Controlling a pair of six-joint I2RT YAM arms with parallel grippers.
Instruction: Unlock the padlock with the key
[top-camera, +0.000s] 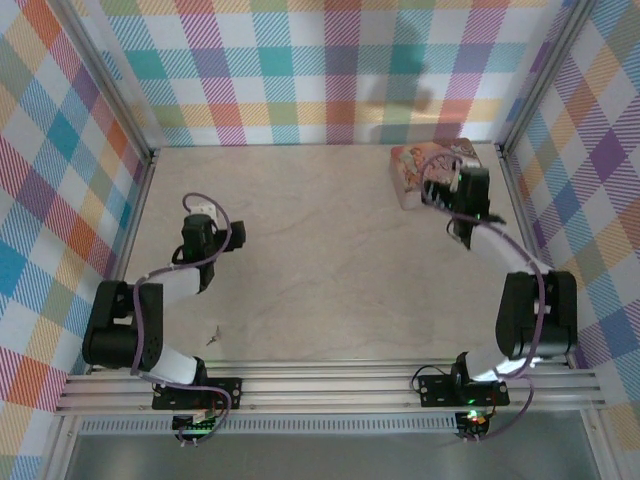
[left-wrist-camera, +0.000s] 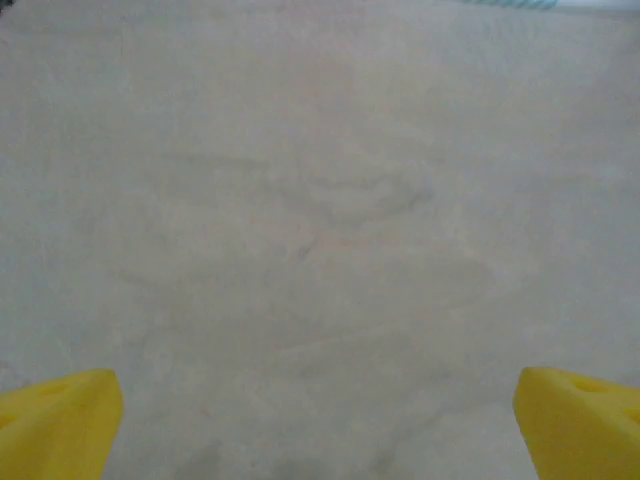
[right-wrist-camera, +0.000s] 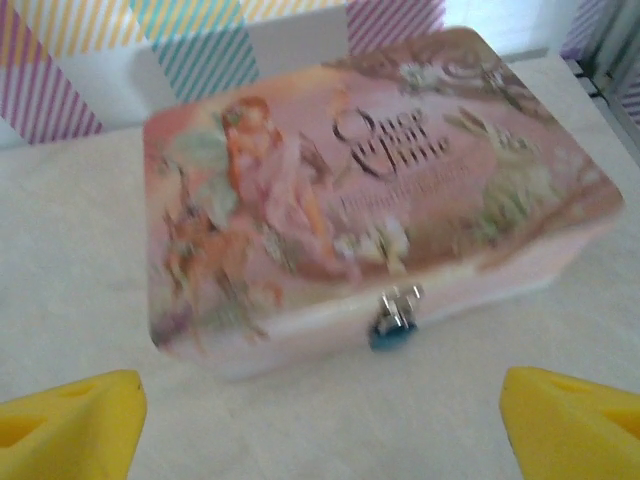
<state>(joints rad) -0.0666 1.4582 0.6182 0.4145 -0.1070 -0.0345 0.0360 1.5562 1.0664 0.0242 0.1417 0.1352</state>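
Observation:
The padlock (right-wrist-camera: 393, 318), a tiny silvery lock with a bluish lower part, hangs on the front clasp of the pink pictured tin box (right-wrist-camera: 350, 180). In the right wrist view it is blurred. My right gripper (right-wrist-camera: 320, 430) is open just in front of the box, its yellow fingertips (right-wrist-camera: 70, 420) spread wide and the lock a little beyond the gap. From above, the right gripper (top-camera: 447, 190) is at the box (top-camera: 412, 170) at the back right. My left gripper (left-wrist-camera: 320, 425) is open over bare table, far left (top-camera: 203, 215). The key seems to be the tiny thing on the table near the left arm's base.
The pale wooden table (top-camera: 320, 260) is walled by plaid panels (top-camera: 300, 70) on three sides. The box stands close to the back right corner post (top-camera: 505, 160). A tiny pale speck (top-camera: 213, 336) lies near the left arm's base, seemingly the key.

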